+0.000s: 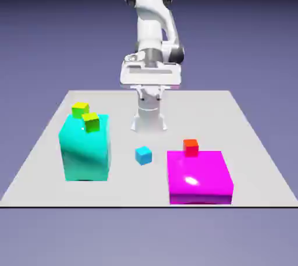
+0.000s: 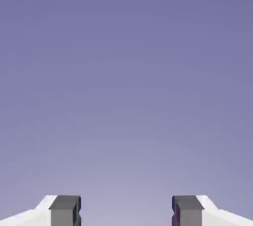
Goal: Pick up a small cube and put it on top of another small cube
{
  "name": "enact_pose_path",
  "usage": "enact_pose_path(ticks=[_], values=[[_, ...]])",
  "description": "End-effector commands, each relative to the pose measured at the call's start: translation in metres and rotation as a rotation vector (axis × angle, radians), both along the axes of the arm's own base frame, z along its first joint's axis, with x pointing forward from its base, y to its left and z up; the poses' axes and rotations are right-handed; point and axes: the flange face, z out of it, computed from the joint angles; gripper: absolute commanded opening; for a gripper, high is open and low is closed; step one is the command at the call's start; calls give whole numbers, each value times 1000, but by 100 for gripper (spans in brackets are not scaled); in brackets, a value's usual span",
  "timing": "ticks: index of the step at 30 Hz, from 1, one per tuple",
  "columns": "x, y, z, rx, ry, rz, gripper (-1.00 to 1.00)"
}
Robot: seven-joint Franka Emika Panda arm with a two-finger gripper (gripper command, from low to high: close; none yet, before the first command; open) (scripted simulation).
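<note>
The small cube, bright blue, sits on the grey table between the two big blocks. A small red-orange cube rests on the back of the magenta block. My gripper hangs high above the table's far side, well behind the blue cube and touching nothing. The hand view holds only the plain backdrop. There my gripper is open, its grey fingertips wide apart with nothing between them.
A big cyan block stands at the exterior view's left, with a yellow-green cube on top and a second one at its back edge. The robot's base stands behind the blue cube.
</note>
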Motion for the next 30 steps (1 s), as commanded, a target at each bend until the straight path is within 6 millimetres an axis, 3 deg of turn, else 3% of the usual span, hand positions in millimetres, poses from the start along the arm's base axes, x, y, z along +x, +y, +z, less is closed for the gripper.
enact_pose_path(ticks=[1, 5, 10, 12, 21, 22, 23, 30], values=[[-2, -1, -26, -35, 86, 29, 0], [-27, -6, -125, -144, 432, 163, 0], [-92, -13, -227, -200, 861, 373, 0], [-94, -13, -229, -201, 873, 380, 0], [-103, -18, -299, -201, 873, 380, 0], [-103, -18, -299, -201, 873, 380, -100], [-103, -18, -299, -201, 873, 380, -100], [-93, -14, -244, -203, 872, 378, -100]])
